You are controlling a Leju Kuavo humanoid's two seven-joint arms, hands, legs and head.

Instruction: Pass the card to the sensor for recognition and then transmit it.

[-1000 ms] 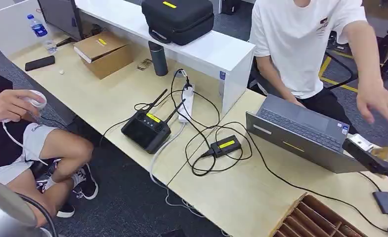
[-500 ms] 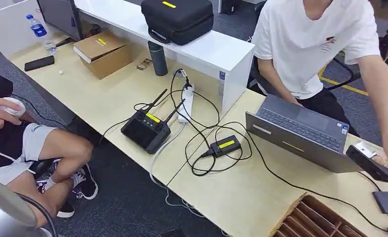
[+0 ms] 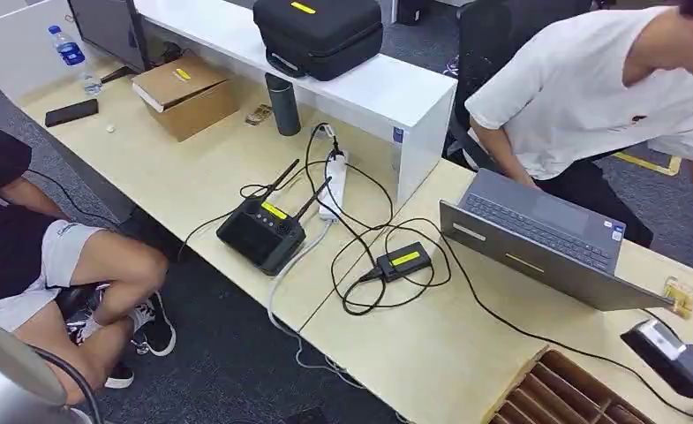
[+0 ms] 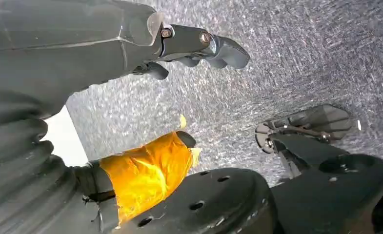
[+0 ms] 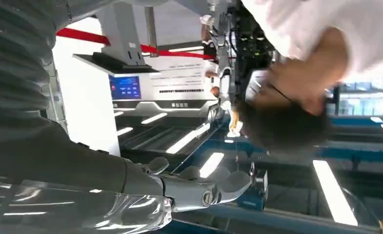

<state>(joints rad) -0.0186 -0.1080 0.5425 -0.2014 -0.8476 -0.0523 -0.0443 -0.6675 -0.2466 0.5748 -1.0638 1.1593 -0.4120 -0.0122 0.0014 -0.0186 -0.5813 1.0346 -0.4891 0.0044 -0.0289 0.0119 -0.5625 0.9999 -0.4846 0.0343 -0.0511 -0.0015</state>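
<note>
Down by the floor, the left hand (image 4: 145,53) hangs with dark fingers (image 4: 228,48) loosely extended and apart from the orange-taped thumb (image 4: 148,170), holding nothing. Likewise the right hand (image 5: 179,187) holds nothing, its fingers (image 5: 233,183) slightly curled and spread in open air. On the table (image 3: 440,353), a yellowish card (image 3: 680,296) lies beside the laptop (image 3: 541,238), near the black sensor (image 3: 674,349).

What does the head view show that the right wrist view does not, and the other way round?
Head view alone: the desk, laptop, black controller, cardboard box, black case and a seated person's legs. Right wrist view alone: ceiling lights and a blue screen. Both: the right hand and the person in the white shirt.
</note>
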